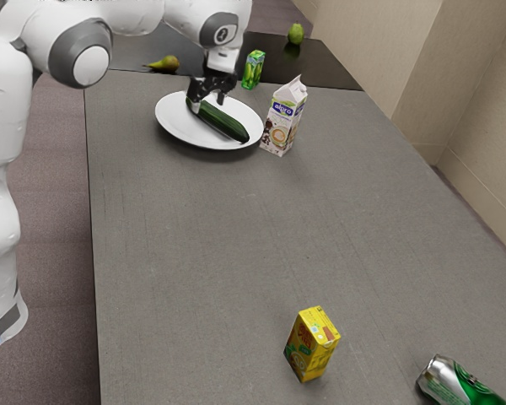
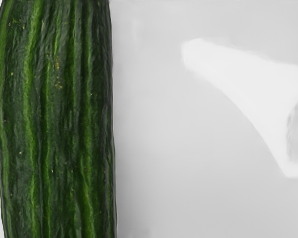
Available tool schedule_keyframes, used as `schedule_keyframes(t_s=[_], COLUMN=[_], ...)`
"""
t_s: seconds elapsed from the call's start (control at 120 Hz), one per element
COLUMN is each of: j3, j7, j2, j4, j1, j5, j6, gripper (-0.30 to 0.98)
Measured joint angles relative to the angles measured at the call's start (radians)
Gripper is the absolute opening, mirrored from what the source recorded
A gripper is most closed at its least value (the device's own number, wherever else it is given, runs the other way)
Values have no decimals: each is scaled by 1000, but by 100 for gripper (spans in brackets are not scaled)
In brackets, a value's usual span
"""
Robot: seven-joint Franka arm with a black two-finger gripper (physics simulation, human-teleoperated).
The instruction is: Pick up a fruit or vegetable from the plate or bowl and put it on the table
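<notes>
Exterior view: cucumber (image 1: 223, 124) lies on the white plate (image 1: 174, 127), its long axis slanting from beneath the claw (image 1: 207, 102) toward the exterior view's right and the milk carton (image 1: 282, 120). Claw sits over the end farther from the carton; most of the length extends away from it. Claw state: released, fingers apart; no two-sided contact seen. Wrist view: cucumber close under the hand. Judgement: grasp is the step in hand, fingers to close across the width, not along the length. Risk: off-centre hold, carton-side end sagging on lift toward the tabletop (image 1: 194, 253).
</notes>
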Motion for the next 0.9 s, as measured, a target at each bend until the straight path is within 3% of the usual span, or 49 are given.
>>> schedule_keyframes(t_s=[0.5,0.708,0.9], j3=[0,0,3], j7=[120,142,133], j2=[119,170,204], j4=[87,137,183], j1=[16,16,22], j5=[-71,-96,-106], j6=[2,-17,-40], gripper=[67,32,22])
